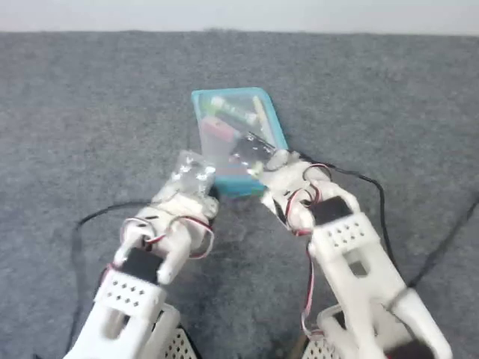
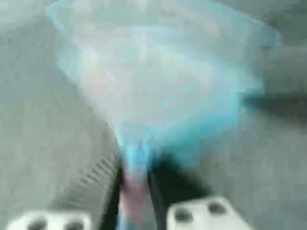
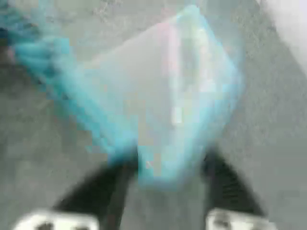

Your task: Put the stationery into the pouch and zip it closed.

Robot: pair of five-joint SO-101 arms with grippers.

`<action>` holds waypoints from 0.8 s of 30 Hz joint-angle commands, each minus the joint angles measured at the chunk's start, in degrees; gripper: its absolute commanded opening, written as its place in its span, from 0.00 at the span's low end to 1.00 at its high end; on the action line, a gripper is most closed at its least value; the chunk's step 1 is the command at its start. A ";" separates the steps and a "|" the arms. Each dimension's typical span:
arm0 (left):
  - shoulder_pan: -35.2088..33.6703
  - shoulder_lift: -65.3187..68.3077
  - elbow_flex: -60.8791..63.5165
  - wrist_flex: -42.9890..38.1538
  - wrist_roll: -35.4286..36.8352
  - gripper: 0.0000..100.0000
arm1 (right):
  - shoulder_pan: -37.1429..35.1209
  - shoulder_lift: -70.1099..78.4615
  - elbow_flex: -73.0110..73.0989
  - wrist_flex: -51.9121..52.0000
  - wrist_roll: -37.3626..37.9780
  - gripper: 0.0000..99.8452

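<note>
On the grey mat (image 1: 90,112), my left gripper (image 2: 135,179) pinching the blue pouch (image 1: 232,131), my right gripper (image 3: 170,165) wide around its corner, stationery (image 1: 224,123) inside

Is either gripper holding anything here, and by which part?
The left gripper pinches the pouch by its near edge, at a corner, jaws shut. The right gripper straddles the same edge, jaws open, not clamped.

Thin, see-through plastic for the pouch (image 1: 238,138), smooth and shiny, with a blue trim. Rough, fuzzy grey cloth over the table (image 1: 90,112), matt like carpet. Hard white plastic for the left arm (image 1: 142,284) and the right arm (image 1: 352,247), smooth with a soft shine. Smooth black coating on the wires (image 1: 112,209), thin and bendy-looking.
</note>
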 commanded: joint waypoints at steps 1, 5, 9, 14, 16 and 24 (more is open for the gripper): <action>-4.48 -0.53 -4.18 0.00 4.22 0.01 | 2.07 0.57 -2.20 3.74 -6.95 0.21; -4.92 -0.44 -4.18 0.18 4.04 0.01 | 1.63 0.48 -2.20 3.82 -8.62 0.21; -4.84 -0.44 -4.26 0.18 3.96 0.01 | 1.80 -2.86 -3.08 4.35 -10.55 0.21; -4.66 -0.53 -6.46 2.81 2.55 0.01 | -1.19 -11.21 -2.90 5.76 -10.11 0.22; -4.13 -0.44 -8.22 4.84 1.58 0.01 | -3.91 -12.97 -2.81 5.49 -7.65 0.26; -4.13 -0.44 -9.19 6.33 1.49 0.01 | -8.48 -6.99 -3.08 2.86 -2.73 0.39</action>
